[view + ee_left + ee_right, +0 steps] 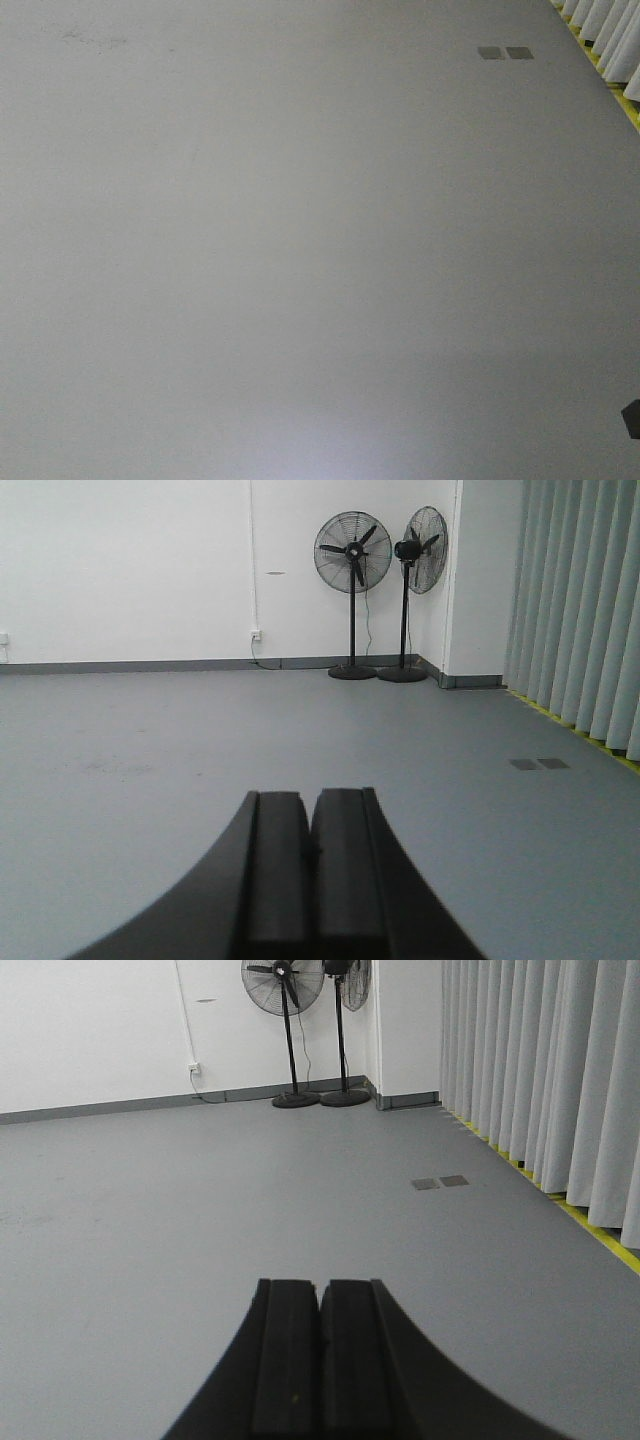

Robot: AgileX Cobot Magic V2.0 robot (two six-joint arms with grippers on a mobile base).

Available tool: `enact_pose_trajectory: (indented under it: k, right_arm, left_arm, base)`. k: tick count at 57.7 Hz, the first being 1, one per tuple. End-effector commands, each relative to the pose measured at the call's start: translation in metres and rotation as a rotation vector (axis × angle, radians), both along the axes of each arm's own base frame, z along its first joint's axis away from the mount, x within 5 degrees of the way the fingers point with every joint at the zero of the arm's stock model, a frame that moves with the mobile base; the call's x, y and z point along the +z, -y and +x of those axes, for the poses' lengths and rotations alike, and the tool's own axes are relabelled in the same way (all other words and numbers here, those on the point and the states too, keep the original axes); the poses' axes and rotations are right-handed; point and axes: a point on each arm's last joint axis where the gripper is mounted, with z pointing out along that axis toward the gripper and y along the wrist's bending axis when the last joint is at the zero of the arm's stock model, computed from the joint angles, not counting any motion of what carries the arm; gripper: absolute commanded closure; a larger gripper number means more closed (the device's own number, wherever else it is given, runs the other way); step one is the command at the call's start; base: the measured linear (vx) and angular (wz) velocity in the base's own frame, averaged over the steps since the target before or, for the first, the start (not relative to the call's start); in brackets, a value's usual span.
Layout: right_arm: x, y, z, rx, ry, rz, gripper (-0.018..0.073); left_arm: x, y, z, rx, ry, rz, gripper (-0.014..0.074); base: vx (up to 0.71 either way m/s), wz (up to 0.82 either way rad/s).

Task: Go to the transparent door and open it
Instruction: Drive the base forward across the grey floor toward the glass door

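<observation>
Left gripper (311, 825) and right gripper (320, 1310) are both closed tight, gripping nothing, above bare grey floor (300, 250); the transparent door shows in no view, only fans (352, 560) and curtains (520, 1060)

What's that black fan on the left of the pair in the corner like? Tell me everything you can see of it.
The fan is a tall black pedestal type: a round wire cage around dark blades, on a thin straight pole rising from a flat round base on the grey floor. It stands upright before the white wall, near the corner, close beside a second fan. Its blades show sharply, so it looks switched off.
</observation>
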Motion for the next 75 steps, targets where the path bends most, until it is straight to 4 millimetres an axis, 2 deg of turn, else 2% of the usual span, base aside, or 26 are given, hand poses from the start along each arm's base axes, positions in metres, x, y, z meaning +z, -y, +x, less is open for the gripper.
enact_pose_trajectory:
  k: [1, 48, 75]
  right_arm:
    - [0.0070, 0.0003, -0.0008, -0.005, 0.093, -0.018, 0.0565]
    - [0.0069, 0.0003, -0.0008, -0.005, 0.092, -0.018, 0.0565]
    - [0.0069, 0.0003, -0.0008, -0.005, 0.092, -0.018, 0.0565]
  left_arm:
    - [0.0022, 0.0005, -0.0003, -0.008, 0.068, -0.009, 0.0602]
    - [0.0022, 0.0005, -0.0003, -0.008, 0.068, -0.009, 0.0602]
    - [0.0022, 0.0005, -0.0003, -0.008, 0.068, -0.009, 0.0602]
  base:
    - [0.00, 0.00]
    - [0.01, -0.01]
    - [0.16, 0.01]
